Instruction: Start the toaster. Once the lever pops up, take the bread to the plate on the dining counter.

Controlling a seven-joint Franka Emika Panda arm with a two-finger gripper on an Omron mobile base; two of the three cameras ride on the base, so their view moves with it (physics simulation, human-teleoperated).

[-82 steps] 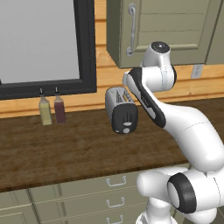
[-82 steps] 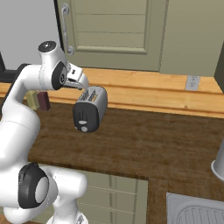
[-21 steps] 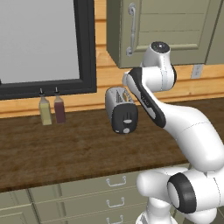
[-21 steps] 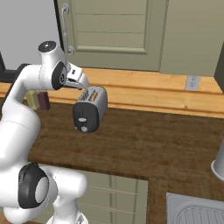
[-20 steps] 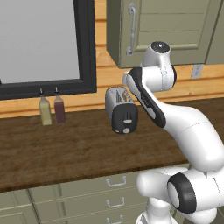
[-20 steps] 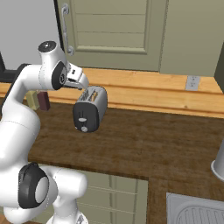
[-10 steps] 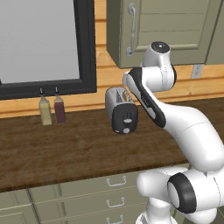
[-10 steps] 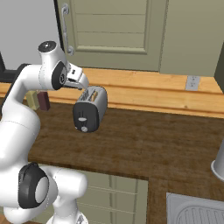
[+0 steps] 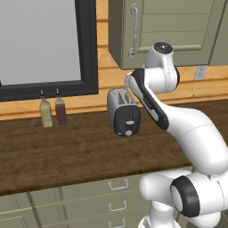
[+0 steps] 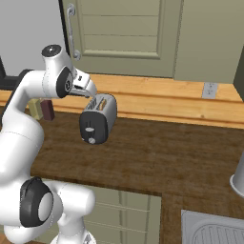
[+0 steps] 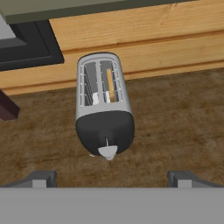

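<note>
The chrome toaster (image 9: 124, 116) (image 10: 97, 119) (image 11: 104, 105) stands on the dark wood countertop, its black end panel facing me. The bread (image 11: 110, 85) sits upright in the right-hand slot as a thin tan edge. A pale lever (image 11: 107, 152) sticks out low on the black panel. My gripper (image 11: 112, 178) (image 10: 90, 92) hovers above the toaster's near end, open, with nothing between its fingertips (image 11: 41, 178). The plate and the dining counter are out of view.
Two bottles, one yellowish (image 9: 46, 113) and one dark red (image 9: 60, 111), stand against the wall left of the toaster. A cabinet door with a handle (image 9: 132, 31) hangs just above my hand. To the right are a wall outlet (image 10: 208, 89), a grey vessel (image 10: 238, 178) and a sink (image 10: 214, 228).
</note>
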